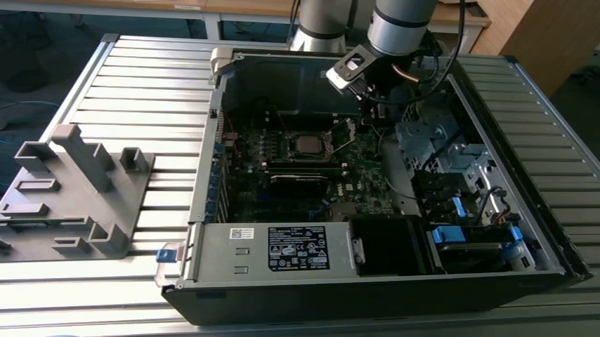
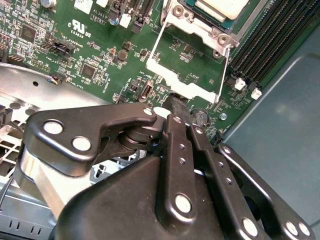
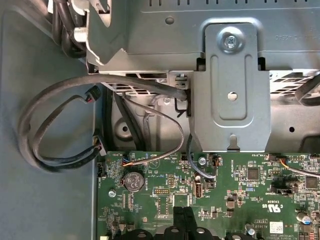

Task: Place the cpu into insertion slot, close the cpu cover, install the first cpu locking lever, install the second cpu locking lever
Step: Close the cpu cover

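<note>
The cpu lies in the insertion slot on the green board, and its pale metal top shows in the second wrist view. The cpu cover is swung open, its silver frame rising from the socket toward my gripper. In the exterior view the cover stands at the socket's right side, with my gripper just beyond it. The black fingers are shut together, tips at the cover's outer edge. They hang low over the board in the first wrist view.
The open computer case lies on a slatted table. A grey fixture stands at the exterior view's left. Memory slots run beside the socket. Looped cables and a metal bracket sit close behind the gripper. Grey metal brackets and black parts with a few blue tabs fill the case's right.
</note>
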`<state>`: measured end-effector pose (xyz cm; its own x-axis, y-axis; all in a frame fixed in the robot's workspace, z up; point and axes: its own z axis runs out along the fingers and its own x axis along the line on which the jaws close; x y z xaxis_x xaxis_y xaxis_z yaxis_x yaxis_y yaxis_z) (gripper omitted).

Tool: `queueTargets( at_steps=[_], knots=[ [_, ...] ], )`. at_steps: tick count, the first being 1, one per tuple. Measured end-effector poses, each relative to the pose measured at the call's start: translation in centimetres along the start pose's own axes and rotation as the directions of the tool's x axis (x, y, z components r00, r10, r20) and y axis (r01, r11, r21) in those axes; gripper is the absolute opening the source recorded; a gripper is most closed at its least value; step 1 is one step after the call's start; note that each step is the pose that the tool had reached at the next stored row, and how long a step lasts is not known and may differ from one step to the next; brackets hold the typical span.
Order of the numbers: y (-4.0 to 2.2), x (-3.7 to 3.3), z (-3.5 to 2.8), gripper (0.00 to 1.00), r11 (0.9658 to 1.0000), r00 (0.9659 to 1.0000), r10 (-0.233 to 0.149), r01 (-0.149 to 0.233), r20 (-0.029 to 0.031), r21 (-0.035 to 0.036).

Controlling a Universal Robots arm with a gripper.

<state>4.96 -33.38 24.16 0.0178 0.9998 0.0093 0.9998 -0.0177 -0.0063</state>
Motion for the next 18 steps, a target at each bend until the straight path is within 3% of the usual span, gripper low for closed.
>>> queueTargets(
  at_steps=[6, 11, 14, 18],
  knots=[
    [-0.07, 0.00, 0.02, 0.11, 1.0000, 1.0000, 0.000, 0.000, -0.0004, -0.0001],
    [-0.58, -0.01, 0.03, 0.11, 1.0000, 1.0000, 0.000, 0.000, -0.0002, -0.0001],
    [-1.40, -0.02, 0.04, 0.11, 1.0000, 1.0000, 0.000, 0.000, -0.0003, -0.0021],
    [-3.04, -0.05, 0.04, 0.11, 0.9999, 1.0000, 0.000, 0.000, -0.0003, -0.0120]
  ],
)
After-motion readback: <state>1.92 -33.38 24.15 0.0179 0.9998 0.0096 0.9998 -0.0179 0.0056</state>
